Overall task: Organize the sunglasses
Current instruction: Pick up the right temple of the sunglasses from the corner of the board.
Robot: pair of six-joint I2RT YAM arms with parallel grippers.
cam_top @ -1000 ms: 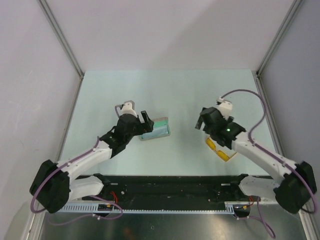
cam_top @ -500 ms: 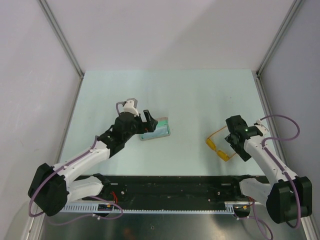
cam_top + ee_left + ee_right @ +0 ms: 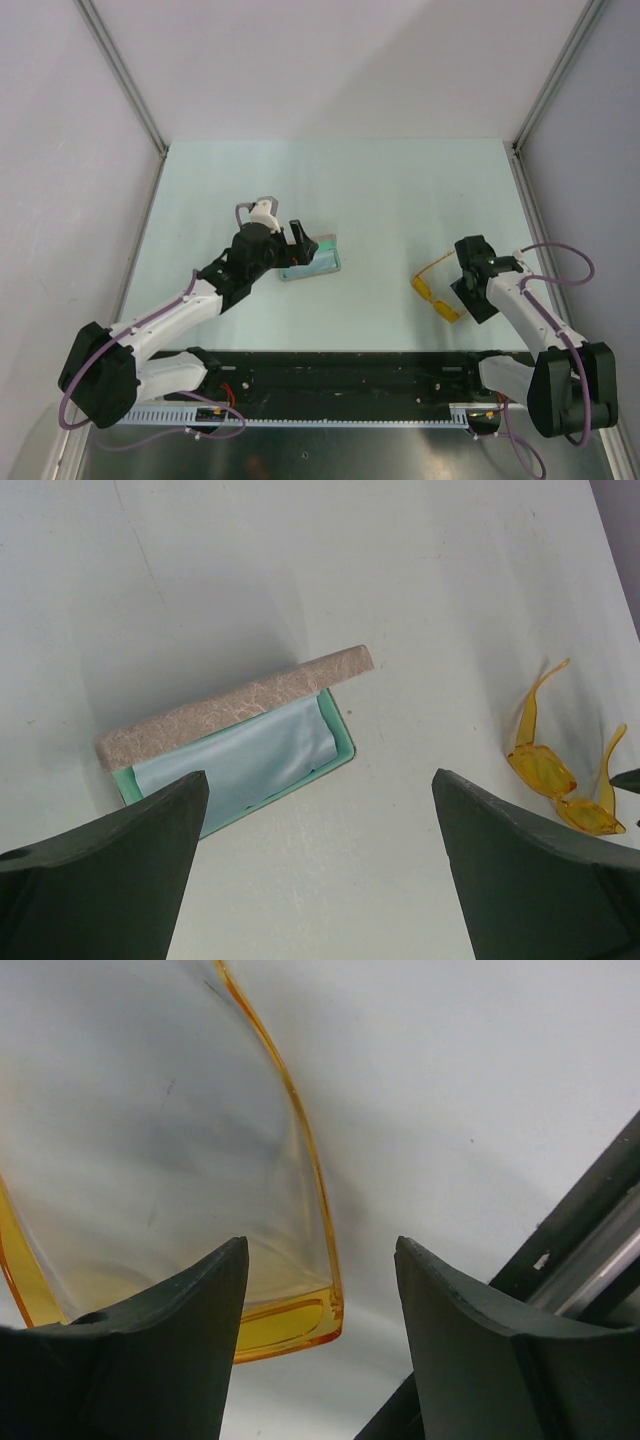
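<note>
– Pale green worktop (image 3: 400,190), white walls round it. Where are the sunglasses (image 3: 438,296)?
– Lying flat near the worktop's right edge, toward the near side, temples unfolded. Not in the case (image 3: 312,256) yet.
– And the case?
– Left of centre, well apart from the glasses. Lid up, blue cloth (image 3: 240,765) inside.
– Grippers?
– Right gripper (image 3: 320,1260) is down over the glasses, fingers apart, one temple and a lens corner in the gap. No pinch on it that I can see. Left gripper (image 3: 297,245) hangs at the case, jaws wide, holding nothing.
– Step?
– Pickup, I reckon. Next I close the right on the frame near the hinge, gently, since the plastic is thin. Then lift and carry left to the case. Temples likely need folding first or they won't fit.
</note>
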